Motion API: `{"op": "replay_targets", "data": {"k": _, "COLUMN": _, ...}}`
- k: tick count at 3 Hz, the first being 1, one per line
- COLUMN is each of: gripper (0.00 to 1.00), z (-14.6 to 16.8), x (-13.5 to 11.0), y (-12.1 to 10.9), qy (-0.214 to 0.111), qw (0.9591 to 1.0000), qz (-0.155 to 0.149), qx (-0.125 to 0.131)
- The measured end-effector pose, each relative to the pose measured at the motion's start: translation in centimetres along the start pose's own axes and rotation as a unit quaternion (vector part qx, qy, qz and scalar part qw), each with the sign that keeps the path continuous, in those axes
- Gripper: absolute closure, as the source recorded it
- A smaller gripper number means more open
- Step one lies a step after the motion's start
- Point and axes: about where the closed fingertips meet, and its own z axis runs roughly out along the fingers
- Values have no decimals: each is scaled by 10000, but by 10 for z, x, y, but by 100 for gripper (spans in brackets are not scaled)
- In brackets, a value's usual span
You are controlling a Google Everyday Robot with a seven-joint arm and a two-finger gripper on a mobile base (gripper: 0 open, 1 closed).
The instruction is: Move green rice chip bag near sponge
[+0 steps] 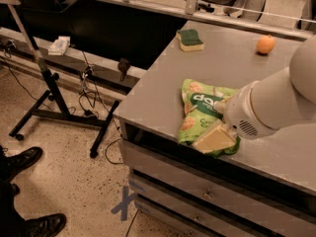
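Observation:
The green rice chip bag (196,106) lies flat near the front edge of the grey table (237,68), with its dark green label facing up. My gripper (211,140), cream-coloured at the end of the big white arm (276,105), rests on the bag's near end at the table's front edge, and a bit of green bag shows under it. The arm covers the bag's right side. The sponge (190,39), dark green on top and yellow below, sits at the table's far left corner, well apart from the bag.
A round orange fruit (265,44) lies at the back right of the table. Drawers (207,194) run below the table front. A black metal stand (49,83) with cables is on the floor to the left. A person's black shoes (19,162) are at the lower left.

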Motion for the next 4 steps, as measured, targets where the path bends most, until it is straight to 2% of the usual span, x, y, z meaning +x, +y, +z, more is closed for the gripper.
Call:
{"op": "replay_targets", "data": {"k": 2, "gripper": 88, "z": -2, "x": -5, "y": -21, "qy": -159, "qw": 9990, "qz": -289, "qx": 297}}
{"op": "replay_targets", "data": {"k": 3, "gripper": 100, "z": -8, "x": -27, "y": -41, "qy": -298, "qw": 9967, "qz": -513, "qx": 549}}
{"op": "replay_targets", "data": {"k": 4, "gripper": 100, "z": -9, "x": -57, "y": -66, "qy": -509, "qw": 9931, "qz": -620, "qx": 855}}
